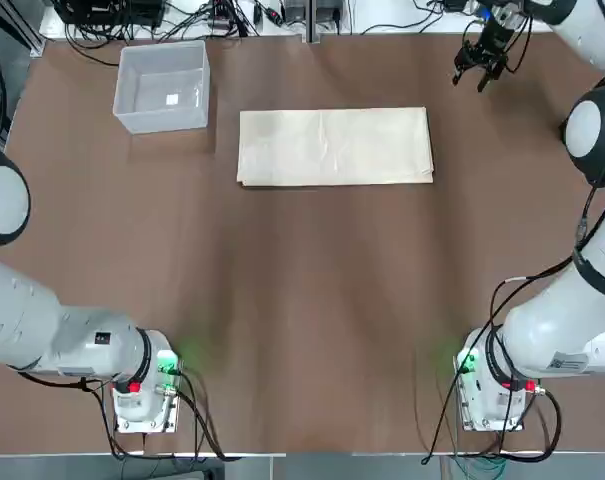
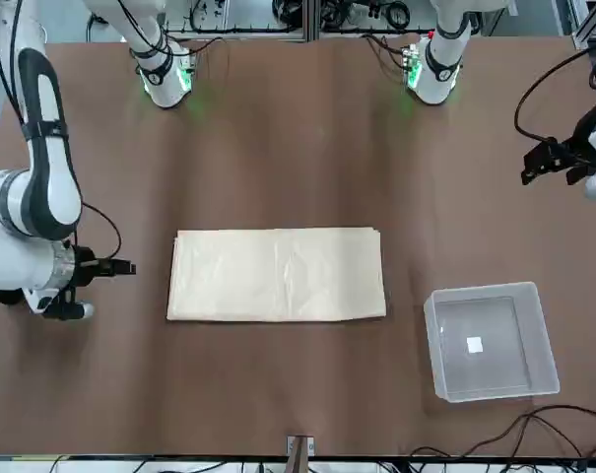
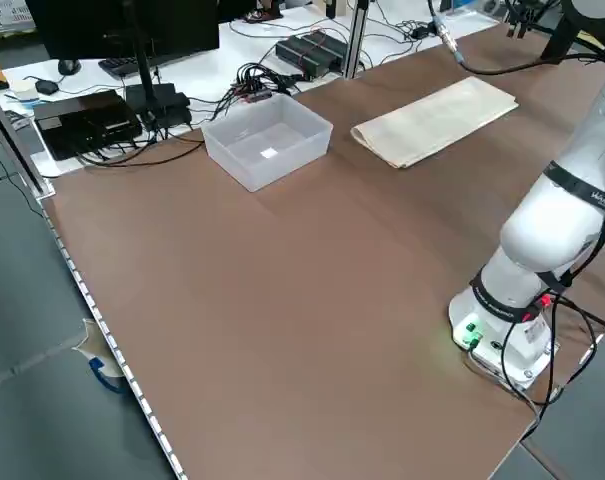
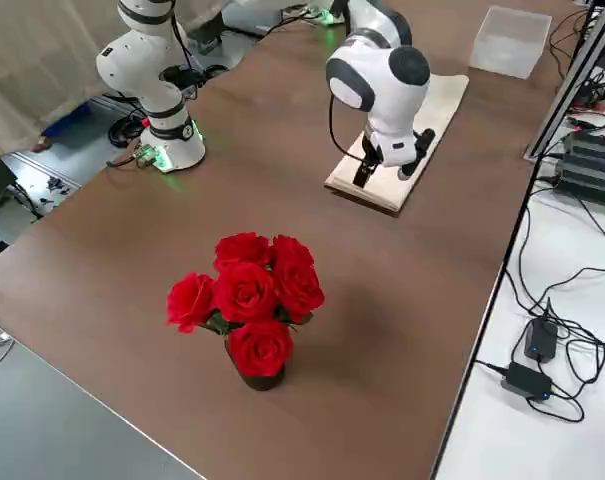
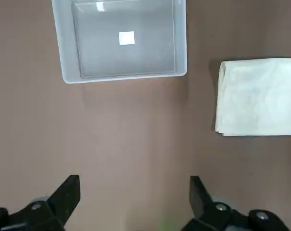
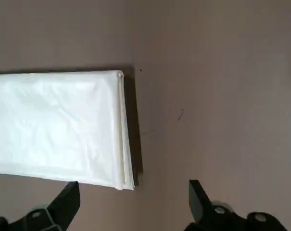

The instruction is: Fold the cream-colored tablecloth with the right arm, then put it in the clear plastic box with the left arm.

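Cream-colored tablecloth point(image 1: 334, 146) lies flat, folded in layers.

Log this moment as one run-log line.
right gripper: open, beyond tablecloth's right end | left gripper: open, parked | tablecloth: flat, untouched | box: empty

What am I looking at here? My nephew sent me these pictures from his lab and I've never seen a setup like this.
These are two white robot arms bolted to one edge of a brown table, photographed at once from above, from across the table, from both sides, and from a small camera on each wrist. On the table lie a cream-colored tablecloth, folded flat, and a clear plastic box, empty but for a small sticker. A pot of red roses stands near the middle of one end. The right hand hangs open near the cloth's end; the left hand hovers open too. Neither holds anything.
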